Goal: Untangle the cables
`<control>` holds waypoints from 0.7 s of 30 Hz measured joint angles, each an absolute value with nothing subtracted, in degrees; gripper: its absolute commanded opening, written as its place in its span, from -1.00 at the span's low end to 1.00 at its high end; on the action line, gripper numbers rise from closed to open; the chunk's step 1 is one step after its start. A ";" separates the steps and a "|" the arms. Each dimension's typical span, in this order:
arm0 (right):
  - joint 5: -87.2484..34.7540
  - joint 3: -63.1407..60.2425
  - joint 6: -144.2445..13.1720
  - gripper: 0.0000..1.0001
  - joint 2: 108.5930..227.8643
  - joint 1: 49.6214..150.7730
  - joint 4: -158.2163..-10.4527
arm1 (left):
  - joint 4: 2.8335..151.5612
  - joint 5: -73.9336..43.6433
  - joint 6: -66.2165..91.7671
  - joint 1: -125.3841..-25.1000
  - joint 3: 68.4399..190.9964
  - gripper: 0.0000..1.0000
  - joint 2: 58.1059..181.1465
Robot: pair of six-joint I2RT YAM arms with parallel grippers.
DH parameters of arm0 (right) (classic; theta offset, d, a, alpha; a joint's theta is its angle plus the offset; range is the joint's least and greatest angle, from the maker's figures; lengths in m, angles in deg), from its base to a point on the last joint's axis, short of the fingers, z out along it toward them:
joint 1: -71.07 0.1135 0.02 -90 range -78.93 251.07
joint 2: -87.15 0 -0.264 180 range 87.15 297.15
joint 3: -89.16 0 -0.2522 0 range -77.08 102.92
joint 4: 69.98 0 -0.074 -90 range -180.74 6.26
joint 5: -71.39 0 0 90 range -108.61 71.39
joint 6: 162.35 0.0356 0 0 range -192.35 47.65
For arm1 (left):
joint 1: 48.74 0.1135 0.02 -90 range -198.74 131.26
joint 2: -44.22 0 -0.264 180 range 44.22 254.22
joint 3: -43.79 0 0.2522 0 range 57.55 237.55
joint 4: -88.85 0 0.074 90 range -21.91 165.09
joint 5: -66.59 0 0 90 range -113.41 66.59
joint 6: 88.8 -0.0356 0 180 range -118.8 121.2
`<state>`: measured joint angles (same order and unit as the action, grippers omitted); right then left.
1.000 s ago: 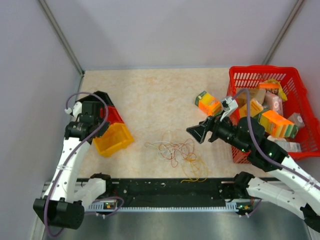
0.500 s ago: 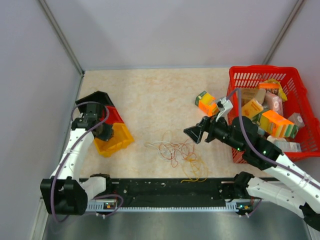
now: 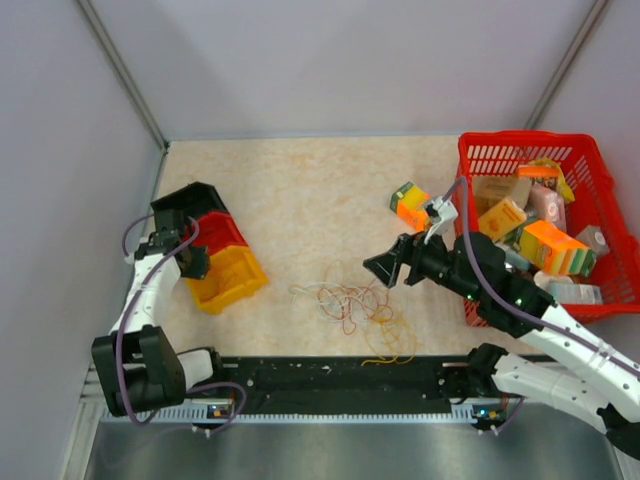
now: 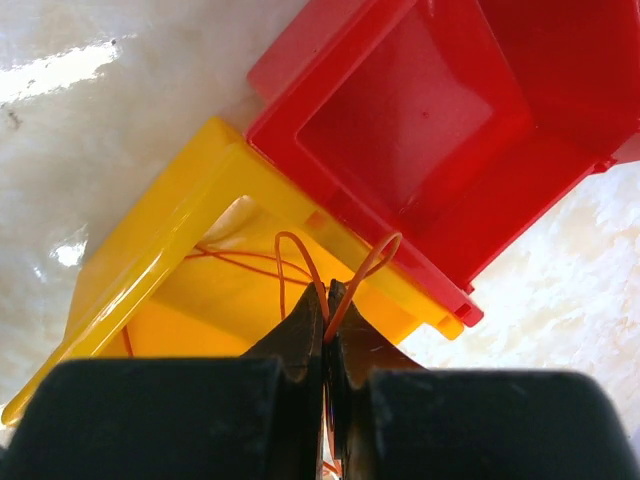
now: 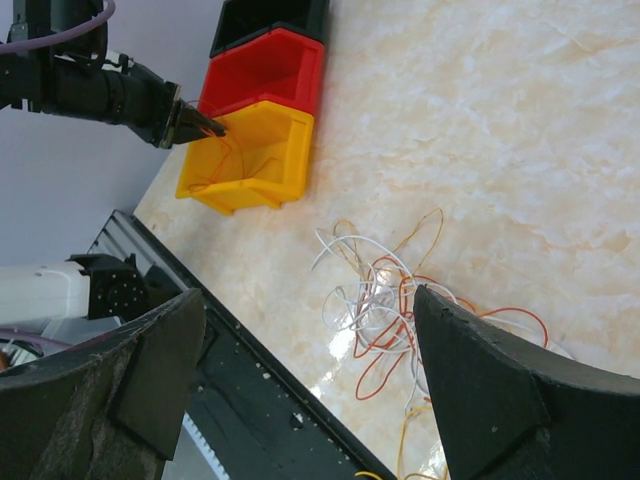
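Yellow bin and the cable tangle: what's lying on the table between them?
Nothing. Only bare tabletop lies between the yellow bin and the cable tangle, clearest in the right wrist view.

Nothing written can be read in any view. The cartons in the red basket and the orange-and-green carton on the table carry printing, but it is too small and blurred to make out.
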<state>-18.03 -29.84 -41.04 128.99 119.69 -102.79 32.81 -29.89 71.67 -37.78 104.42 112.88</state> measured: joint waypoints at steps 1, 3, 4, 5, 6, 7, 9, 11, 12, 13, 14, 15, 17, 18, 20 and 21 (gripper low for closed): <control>-18.03 -29.84 -41.04 0.68 129.39 119.69 -102.59 | 33.77 -29.84 71.56 -37.76 104.01 -1.00 112.86; -18.05 -29.84 -41.04 0.68 130.22 119.69 -102.22 | 35.41 -29.80 71.32 -37.74 102.83 -1.00 112.75; -18.03 -29.84 -41.04 0.68 130.70 119.69 -102.00 | 36.40 -29.78 71.24 -37.74 101.54 -1.00 112.45; -18.11 -29.84 -41.04 0.68 131.03 119.69 -101.89 | 36.79 -29.73 71.19 -37.74 100.44 -1.00 112.05; -18.40 -29.86 -41.04 0.68 131.42 119.69 -101.69 | 37.73 -29.62 71.15 -37.72 98.83 -1.00 111.29; -18.64 -29.86 -41.04 0.68 131.75 119.69 -101.45 | 38.78 -29.52 71.13 -37.69 96.77 -1.00 110.11; -18.92 -29.88 -41.04 0.68 132.25 119.69 -100.89 | 39.98 -29.19 71.13 -37.67 92.44 -1.00 107.00; -19.38 -29.88 -41.02 0.68 132.82 119.69 -100.36 | 40.18 -28.79 71.15 -37.69 89.97 -1.00 104.93; -19.67 -29.90 -41.04 0.68 133.10 119.69 -100.06 | 40.16 -28.75 71.15 -37.67 89.73 -0.96 104.49; -19.88 -29.93 -41.02 0.68 133.36 119.69 -99.79 | 40.33 -28.75 71.15 -37.67 89.73 -0.72 104.34; -20.06 -29.99 -41.02 0.68 133.56 119.69 -99.55 | 40.59 -28.75 71.15 -37.65 89.80 -0.52 104.21; -20.19 -30.17 -41.02 0.68 133.63 119.69 -99.33 | 40.48 -28.75 71.17 -37.65 89.93 -0.30 104.10; -20.37 -30.41 -41.00 0.68 133.69 119.69 -99.33 | 39.17 -28.88 70.86 -37.61 90.78 -0.07 103.94; -20.41 -30.58 -40.98 0.68 133.67 119.69 -99.22 | 38.25 -28.88 70.67 -37.58 91.57 0.00 103.86; -20.50 -30.60 -40.80 0.68 133.67 119.69 -99.22 | 36.88 -28.77 70.08 -37.56 93.06 0.11 103.18; -20.50 -30.63 -40.78 0.68 133.65 119.69 -99.20 | 36.16 -28.68 69.90 -37.56 93.82 0.14 102.46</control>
